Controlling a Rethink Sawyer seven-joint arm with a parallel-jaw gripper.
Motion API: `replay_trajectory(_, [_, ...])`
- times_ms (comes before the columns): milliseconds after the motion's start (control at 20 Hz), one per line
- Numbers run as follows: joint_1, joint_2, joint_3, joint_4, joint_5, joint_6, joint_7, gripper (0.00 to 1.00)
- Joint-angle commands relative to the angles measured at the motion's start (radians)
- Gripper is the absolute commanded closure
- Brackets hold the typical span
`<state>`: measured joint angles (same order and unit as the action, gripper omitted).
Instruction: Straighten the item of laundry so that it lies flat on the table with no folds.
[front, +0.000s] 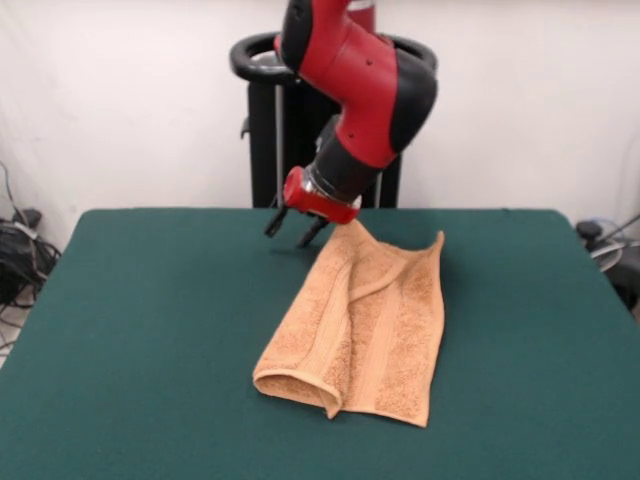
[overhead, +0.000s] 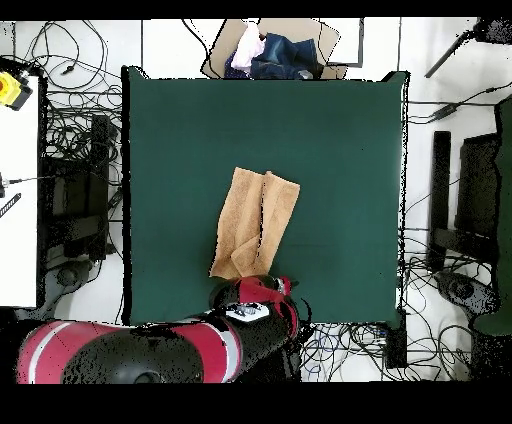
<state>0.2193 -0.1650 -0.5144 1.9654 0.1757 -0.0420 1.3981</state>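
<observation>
Front view shows me the gripper (front: 296, 228) with its jaws spread and empty, hanging just beside the towel (front: 365, 330)'s far corner. I see the towel folded lengthwise near the middle of the table (front: 150, 330), one long edge rolled over, reaching toward the robot-side edge.

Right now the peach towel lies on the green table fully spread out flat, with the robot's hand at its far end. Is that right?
Not quite. The front view shows the towel folded over lengthwise, not spread flat. It does lie on the green table, with the hand at its far end.
</observation>
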Motion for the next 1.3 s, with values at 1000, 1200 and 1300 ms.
replay_trajectory(1000, [-0.214,-0.509,0.224,0.128,-0.195,0.261,0.068,0.00])
replay_trajectory(1200, [-0.216,-0.529,0.218,0.106,-0.216,0.315,0.064,0.00])
replay_trajectory(1300, [-0.229,-0.522,0.227,0.109,-0.233,0.290,0.073,0.00])
